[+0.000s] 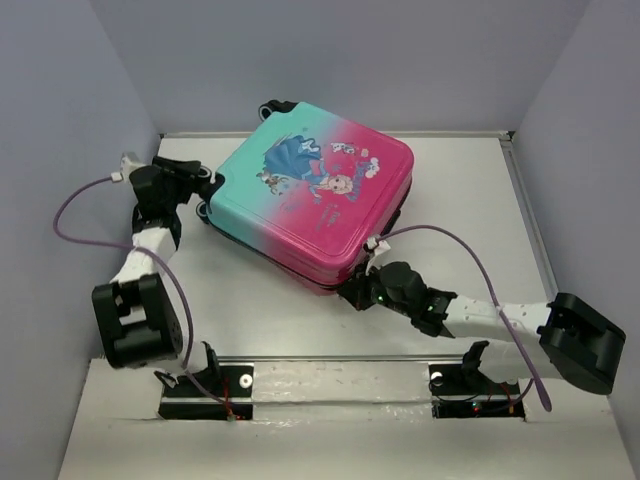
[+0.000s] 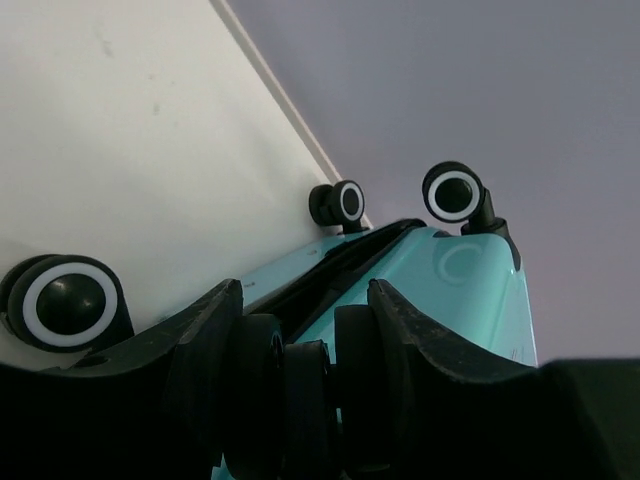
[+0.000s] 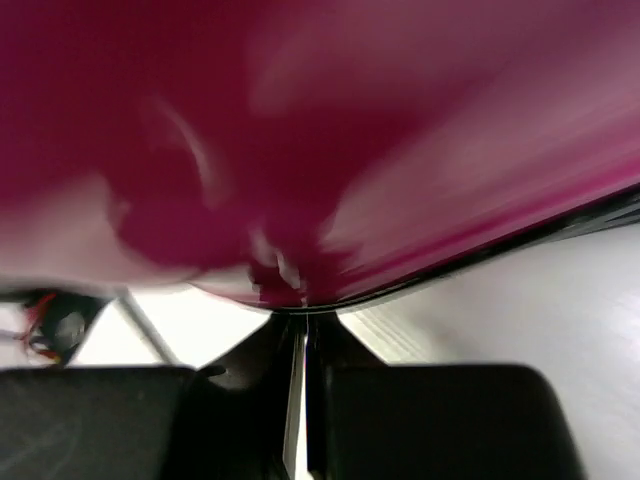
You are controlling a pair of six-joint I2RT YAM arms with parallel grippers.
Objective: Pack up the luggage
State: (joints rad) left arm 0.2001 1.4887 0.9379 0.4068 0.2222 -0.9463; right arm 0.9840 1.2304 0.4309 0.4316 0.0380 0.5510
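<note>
The luggage (image 1: 310, 200) lies flat and closed on the white table, teal half to the left, pink half to the right, princess print up. My left gripper (image 1: 203, 190) is at its left teal corner. In the left wrist view the left gripper (image 2: 303, 292) is shut on a black double wheel (image 2: 290, 400) of the teal shell (image 2: 470, 290). My right gripper (image 1: 352, 293) is at the near pink corner. In the right wrist view the right gripper (image 3: 297, 318) is shut, its tips touching the seam under the blurred pink shell (image 3: 400, 120). Nothing shows between them.
Three more white-rimmed wheels (image 2: 450, 193) (image 2: 348, 203) (image 2: 68, 303) stick out of the case. A low rim (image 1: 450, 135) bounds the table at the back, with grey walls on both sides. Purple cables (image 1: 70, 215) loop beside each arm. A metal rail (image 1: 340, 375) runs along the near edge.
</note>
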